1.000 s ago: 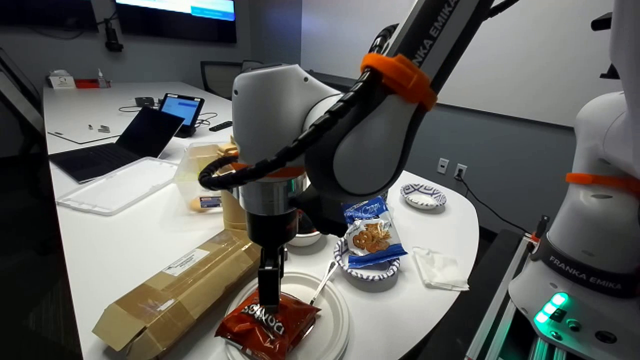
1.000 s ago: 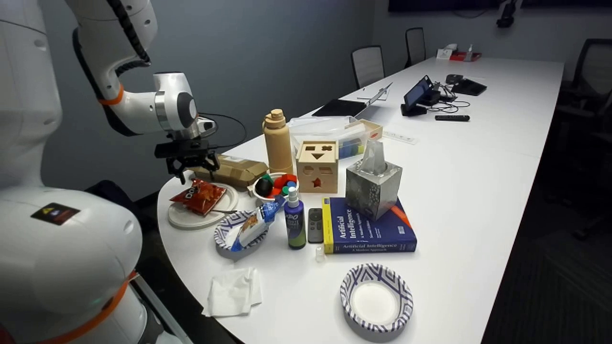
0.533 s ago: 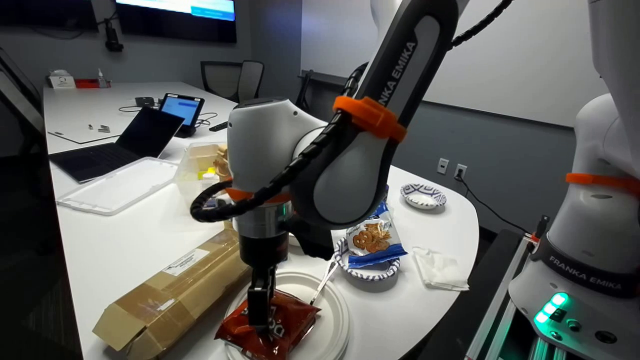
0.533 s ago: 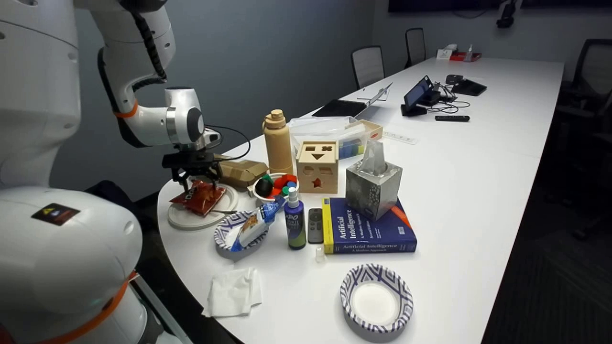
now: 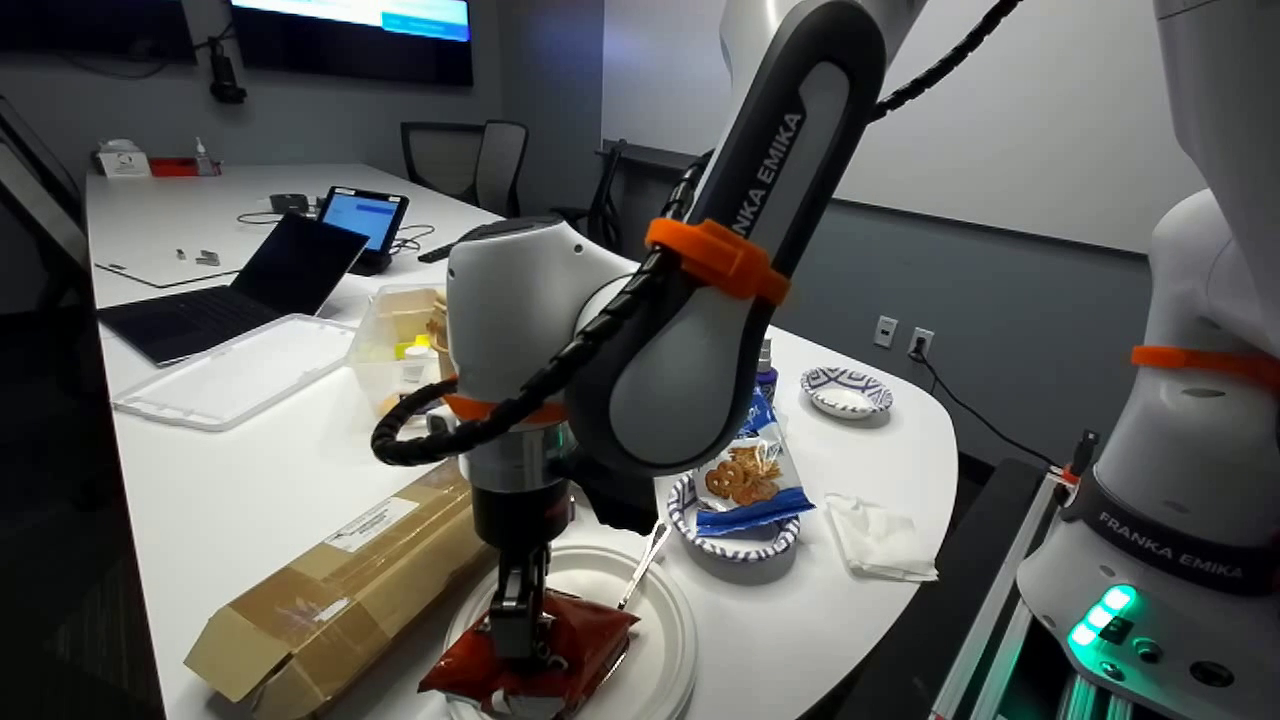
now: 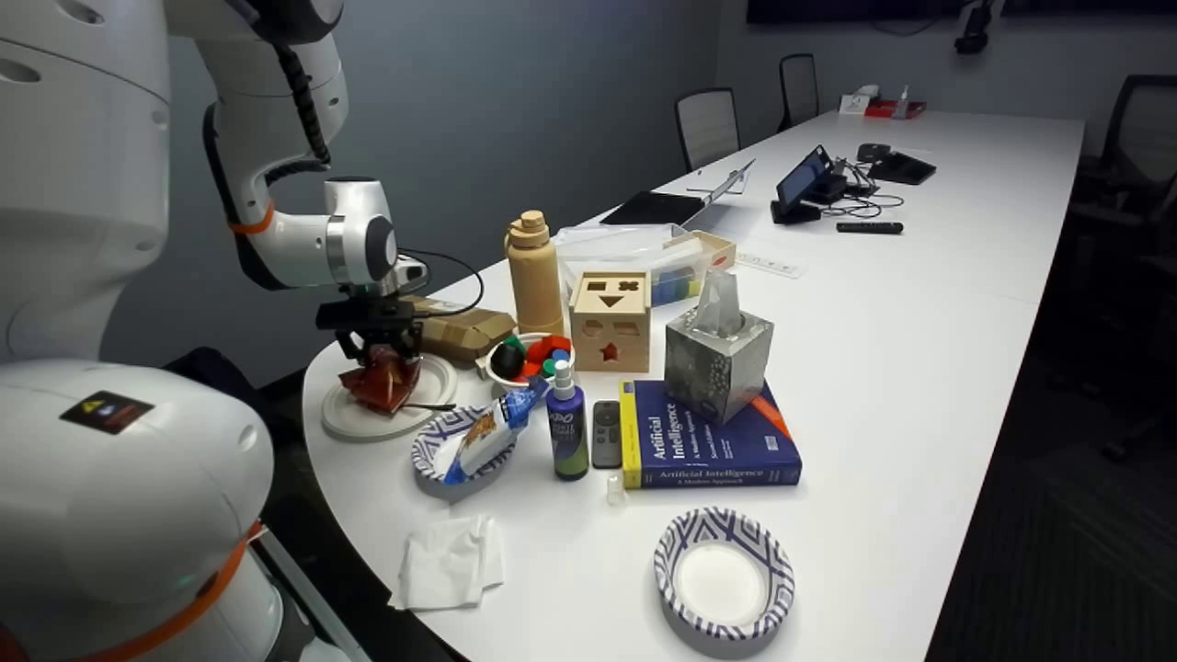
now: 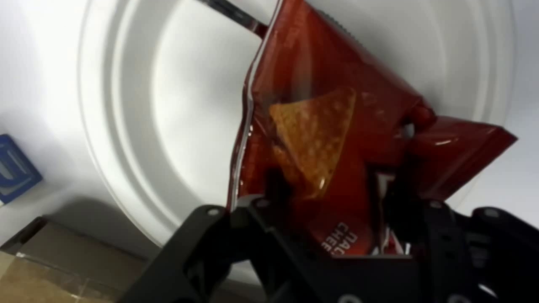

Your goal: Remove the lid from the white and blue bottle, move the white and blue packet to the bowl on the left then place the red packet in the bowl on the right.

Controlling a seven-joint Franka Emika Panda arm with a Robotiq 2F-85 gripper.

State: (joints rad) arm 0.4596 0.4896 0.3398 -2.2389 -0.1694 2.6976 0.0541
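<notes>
The red packet (image 7: 332,75) is all glossy film here, crumpled and throwing back highlights against my dark, matt claw (image 7: 332,193)! The white plate (image 7: 189,105): dull, smooth, paper by its look. The worktop (image 6: 883,368) runs smooth and plain, the cardboard box (image 5: 350,590) is matt with a strip of shiny tape (image 7: 33,280). Over to the blue and white packet (image 6: 497,434), gleaming like plastic; the shape box (image 6: 611,336), smooth pale wood; the tissue box (image 6: 703,368), a silvery sheen; the napkin (image 6: 451,563), soft, matt, papery!
</notes>
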